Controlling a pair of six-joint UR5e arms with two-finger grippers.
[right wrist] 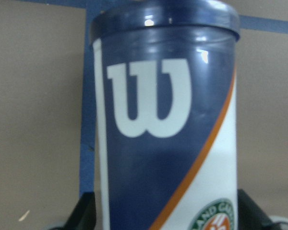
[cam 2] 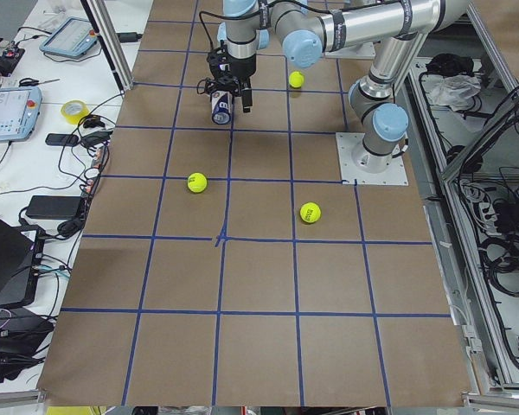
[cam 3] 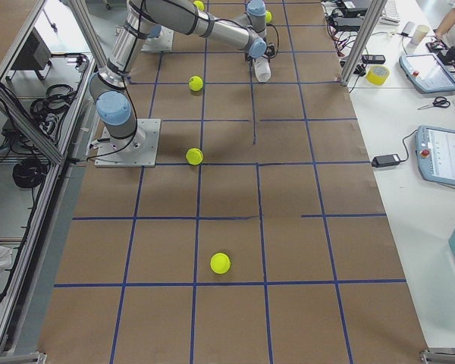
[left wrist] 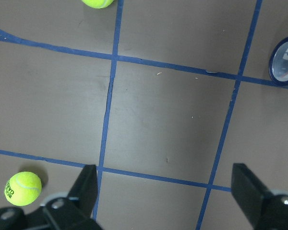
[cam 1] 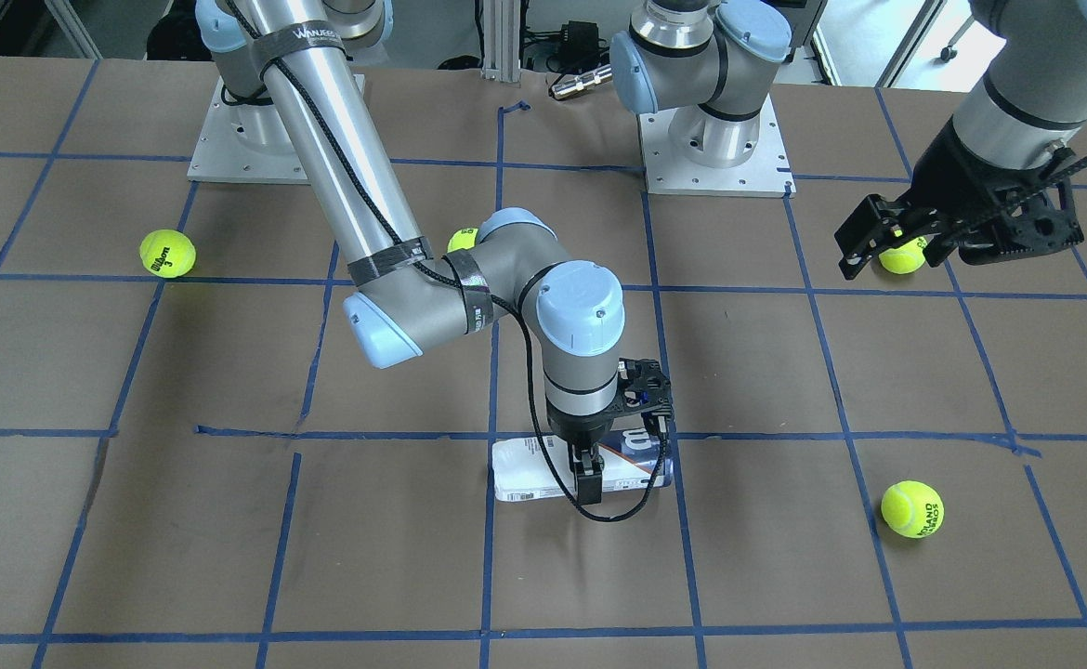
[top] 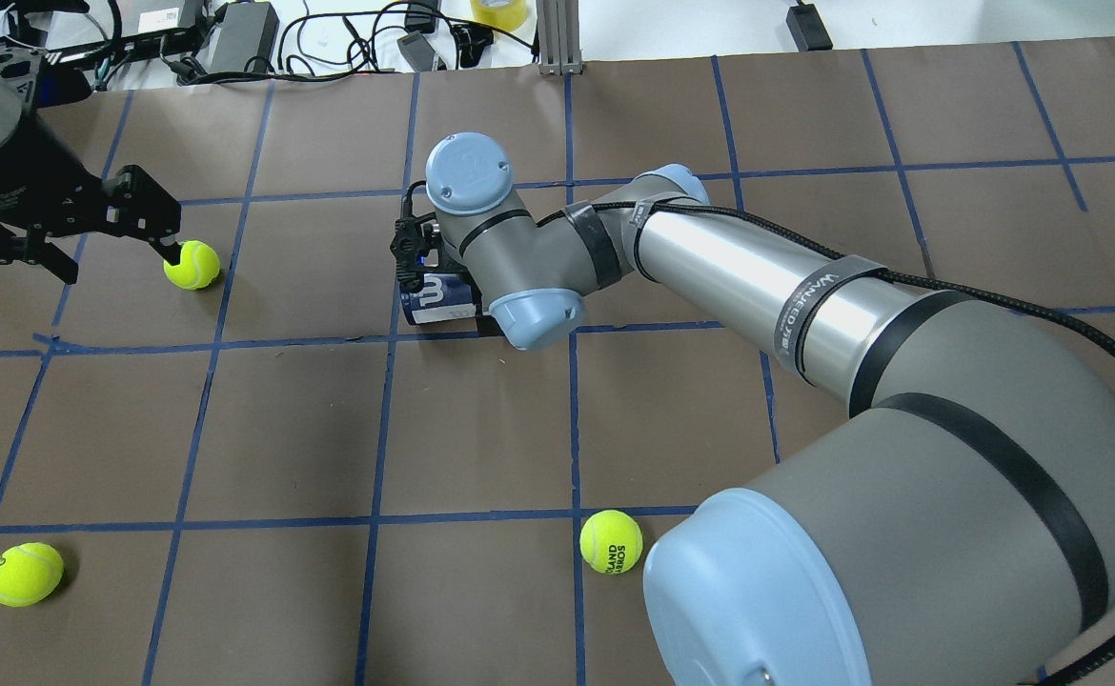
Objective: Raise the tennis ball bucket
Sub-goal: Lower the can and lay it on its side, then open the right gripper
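Observation:
The tennis ball bucket [cam 1: 543,469] lies on its side on the brown table near the middle, white label with a navy end and white "W" [right wrist: 149,96]. My right gripper [cam 1: 588,465] comes down over its middle, one finger on each side, still open; the can rests on the table. In the overhead view only the navy end [top: 438,295] shows under the wrist. My left gripper [cam 1: 887,260] hovers open and empty far off to the side, with a tennis ball [cam 1: 910,258] just beside one finger.
Loose yellow-green tennis balls lie around: one [cam 1: 167,253] by the right arm's base side, one [cam 1: 912,508] near the operators' edge, one [cam 1: 460,240] half hidden behind the right elbow. Blue tape lines grid the table. The right arm [top: 758,286] spans the table's middle.

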